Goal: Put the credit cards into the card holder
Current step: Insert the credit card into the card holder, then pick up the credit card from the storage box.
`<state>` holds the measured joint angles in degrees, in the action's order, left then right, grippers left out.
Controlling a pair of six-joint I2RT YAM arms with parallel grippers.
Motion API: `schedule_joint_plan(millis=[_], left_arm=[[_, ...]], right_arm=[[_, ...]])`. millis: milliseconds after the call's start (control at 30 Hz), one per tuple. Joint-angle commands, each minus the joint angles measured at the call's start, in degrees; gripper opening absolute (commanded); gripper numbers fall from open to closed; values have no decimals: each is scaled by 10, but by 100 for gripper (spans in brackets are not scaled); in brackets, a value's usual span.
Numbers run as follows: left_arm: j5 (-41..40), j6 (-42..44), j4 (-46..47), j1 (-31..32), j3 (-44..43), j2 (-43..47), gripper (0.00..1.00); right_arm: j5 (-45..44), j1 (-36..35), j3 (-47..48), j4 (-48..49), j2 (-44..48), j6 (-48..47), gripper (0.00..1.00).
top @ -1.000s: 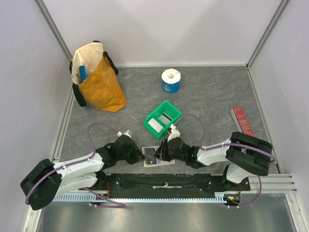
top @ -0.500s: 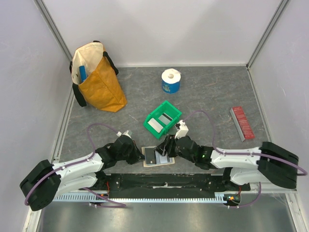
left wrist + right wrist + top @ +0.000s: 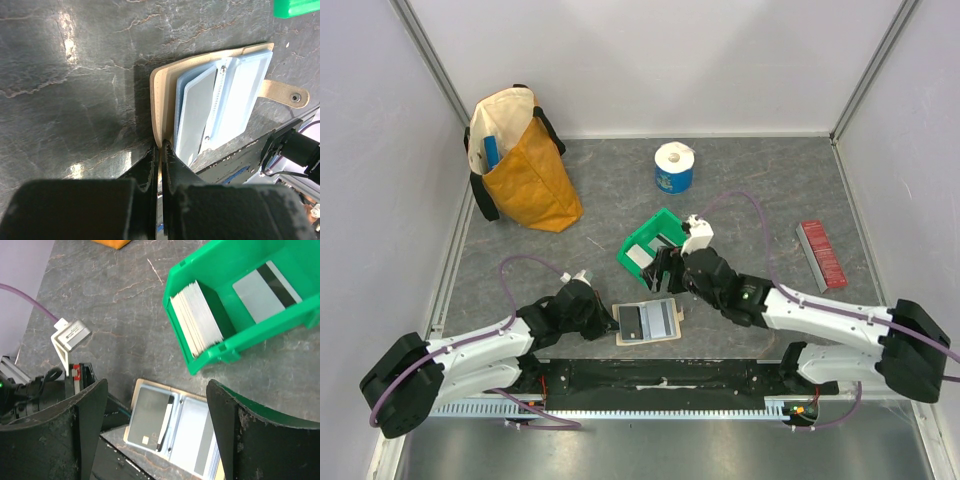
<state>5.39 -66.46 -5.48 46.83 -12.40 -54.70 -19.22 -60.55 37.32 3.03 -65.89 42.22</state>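
Note:
The tan card holder (image 3: pixel 662 322) lies open near the table's front edge, its clear pockets facing up (image 3: pixel 240 95). A dark grey card (image 3: pixel 147 419) sits in its left pocket. My left gripper (image 3: pixel 162 147) is shut on the holder's tan left edge (image 3: pixel 156 105), seen from above at the left gripper (image 3: pixel 613 320). My right gripper (image 3: pixel 665 270) hangs open and empty between the holder (image 3: pixel 192 432) and the green bin (image 3: pixel 642 230). In that bin (image 3: pixel 200 265) stands a stack of pale credit cards (image 3: pixel 197 317), with one striped card (image 3: pixel 265 290) lying flat.
A yellow cloth bag (image 3: pixel 525 165) stands at the back left and a blue-and-white roll (image 3: pixel 673 167) at the back middle. A red ridged strip (image 3: pixel 822 253) lies at the right. Grey walls close in the table on three sides.
My right gripper has opened wide and pulled back from the card holder toward the green bin, leaving a striped pale card in the right pocket. The left gripper has kept its grip.

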Motion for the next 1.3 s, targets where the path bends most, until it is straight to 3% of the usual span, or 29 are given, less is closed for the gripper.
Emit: schedule_joint_plan(millis=[0,567,1267], left_arm=[[-10,35,-18,-1,-16,2,2],[-6,39,-24,0,-21,30,2],[-4,39,-23,-1,-25,23,2]], right_arm=[[65,41,69,-29,-54,-70,87],[269,162,209,-70,-216,-154,89],[347,204,306,-81,-360,-196,94]])
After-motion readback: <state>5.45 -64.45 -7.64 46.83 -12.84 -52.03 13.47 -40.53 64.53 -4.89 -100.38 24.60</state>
